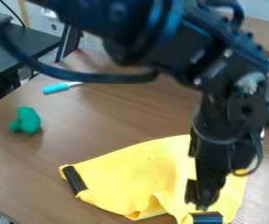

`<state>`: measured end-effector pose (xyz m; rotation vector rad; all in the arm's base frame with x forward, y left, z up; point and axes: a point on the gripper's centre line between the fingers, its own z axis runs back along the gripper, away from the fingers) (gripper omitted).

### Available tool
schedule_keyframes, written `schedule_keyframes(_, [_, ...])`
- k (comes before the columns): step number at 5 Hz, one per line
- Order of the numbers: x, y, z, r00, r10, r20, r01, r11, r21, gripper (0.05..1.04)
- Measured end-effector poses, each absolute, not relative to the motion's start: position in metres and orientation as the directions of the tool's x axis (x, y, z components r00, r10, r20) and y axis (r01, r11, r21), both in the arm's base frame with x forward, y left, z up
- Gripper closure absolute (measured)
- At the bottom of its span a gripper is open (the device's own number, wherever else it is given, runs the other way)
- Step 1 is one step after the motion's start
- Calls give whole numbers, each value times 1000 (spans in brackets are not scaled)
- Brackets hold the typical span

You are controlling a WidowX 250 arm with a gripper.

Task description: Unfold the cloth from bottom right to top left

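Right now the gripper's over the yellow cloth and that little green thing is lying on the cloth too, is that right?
Not quite: the green thing isn't on the cloth. The camera view shows it on the table, off to the left and apart from the cloth. The gripper is indeed over the yellow cloth.

Prob. a robotics lab; exact type of rm unclear. A big blk robot arm (154, 33) w/ a thick, looping cable (90, 78) hangs over a brown wood-grain table (118, 109). Behind, at upper left, are a dark, plain desk (19, 43) & a thin blk wire (11, 12) against a pale bkgd.
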<state>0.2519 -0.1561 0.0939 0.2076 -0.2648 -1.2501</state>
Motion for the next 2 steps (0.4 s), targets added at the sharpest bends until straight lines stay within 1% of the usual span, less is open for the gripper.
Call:
schedule_keyframes(1, [249, -158, 82, 223, -974, 39, 936, 225, 271, 83])
schedule_keyframes(2, [247, -162, 73, 143, -990, -8, 954, 135, 267, 82])
